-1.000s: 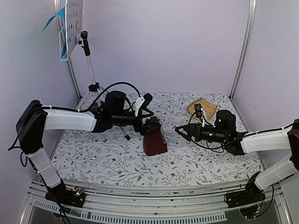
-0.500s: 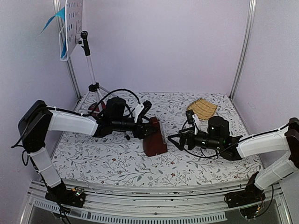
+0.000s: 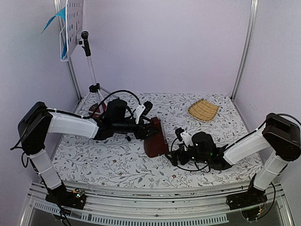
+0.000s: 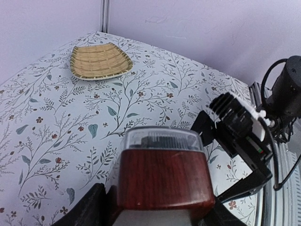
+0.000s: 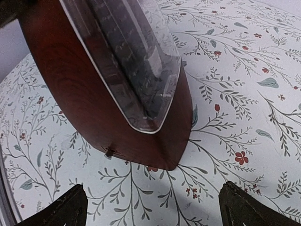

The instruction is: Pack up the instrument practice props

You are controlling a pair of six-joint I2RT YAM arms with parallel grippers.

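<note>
Dark brown pyramid metronome [image 3: 155, 139]: clamped by left end effector [image 3: 149, 128]. Right end effector [image 3: 172, 157] spread wide, base just ahead; advise centring squarely before closing.

White-shelled arms [image 3: 70, 125] with black joints and looping cables [image 3: 120, 92] end in a black left hand [image 3: 149, 131] and right hand [image 3: 170, 157].

No readable text at this station.
We note faint marks on the face of the metronome [image 5: 84, 94], too blurred for us to read. The sheets [image 3: 55, 18] on the stand [image 3: 75, 21] are too small to show us any legible print.
</note>
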